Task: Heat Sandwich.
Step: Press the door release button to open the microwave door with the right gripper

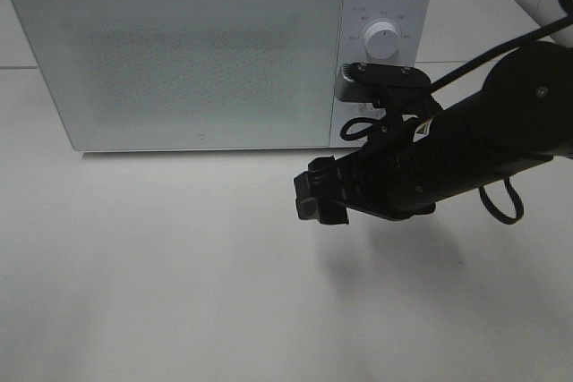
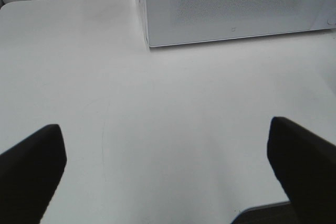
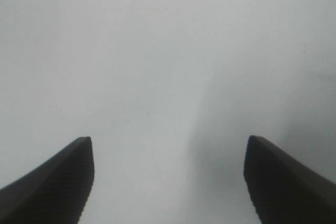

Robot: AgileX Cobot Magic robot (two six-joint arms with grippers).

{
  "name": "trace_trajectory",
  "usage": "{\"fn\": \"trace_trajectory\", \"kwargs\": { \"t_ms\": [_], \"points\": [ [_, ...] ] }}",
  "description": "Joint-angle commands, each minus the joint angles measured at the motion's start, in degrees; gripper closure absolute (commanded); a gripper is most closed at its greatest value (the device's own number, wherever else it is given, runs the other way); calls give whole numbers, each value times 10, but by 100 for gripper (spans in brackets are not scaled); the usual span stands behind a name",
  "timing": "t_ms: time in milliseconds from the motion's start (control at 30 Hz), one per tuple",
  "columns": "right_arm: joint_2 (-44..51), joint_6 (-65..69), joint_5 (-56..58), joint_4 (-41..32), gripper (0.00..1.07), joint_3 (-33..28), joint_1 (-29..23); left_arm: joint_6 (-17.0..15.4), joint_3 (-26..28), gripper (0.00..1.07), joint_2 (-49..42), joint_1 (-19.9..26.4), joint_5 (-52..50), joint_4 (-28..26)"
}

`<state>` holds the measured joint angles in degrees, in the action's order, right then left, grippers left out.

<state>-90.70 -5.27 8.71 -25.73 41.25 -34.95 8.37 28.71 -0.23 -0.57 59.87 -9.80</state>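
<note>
White tabletop (image 1: 179,310) fills the near part of the exterior view, bare and evenly lit. Over this near stretch the left gripper (image 2: 164,124) hovers, seen only by its own wrist camera: its two dark fingers (image 2: 31,166) stand wide apart with only table surface between them.

Farther in, the right gripper (image 1: 313,201) hangs above the table on a black arm (image 1: 483,131) that reaches in from the right edge and slants toward the middle. Its wrist view shows both fingers (image 3: 58,182) spread wide and holding nothing, with plain white below. A grey wrist camera (image 1: 380,78) sits on top of the arm, and a black cable (image 1: 501,199) loops beneath it.

Beyond the arm stands a white microwave (image 1: 179,60), its door (image 1: 179,96) shut. The control panel at the door's right side carries a round white dial (image 1: 386,39), and the arm partly covers the panel's lower part. A thin seam (image 1: 18,67) runs across the surface to the left of the microwave.

As for the sandwich, none of the three views shows it, so its place cannot be told.
</note>
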Motion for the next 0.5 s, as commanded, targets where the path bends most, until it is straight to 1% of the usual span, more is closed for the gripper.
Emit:
{"fn": "trace_trajectory", "kwargs": {
  "t_ms": [33,100,167,267,367,400,500],
  "points": [
    [29,-25,63,28,31,1,3,-1,-1,5,-15,2,-6,-3],
    [35,-25,80,39,31,1,3,-1,-1,5,-15,2,-6,-3],
    [62,-19,124,73,31,1,3,-1,-1,5,-15,2,-6,-3],
    [84,-18,151,83,31,1,3,-1,-1,5,-15,2,-6,-3],
    [131,-19,209,102,31,1,3,-1,-1,5,-15,2,-6,-3],
    [131,-19,209,102,31,1,3,-1,-1,5,-15,2,-6,-3],
    [184,-19,253,117,31,1,3,-1,-1,5,-15,2,-6,-3]
  ]
}}
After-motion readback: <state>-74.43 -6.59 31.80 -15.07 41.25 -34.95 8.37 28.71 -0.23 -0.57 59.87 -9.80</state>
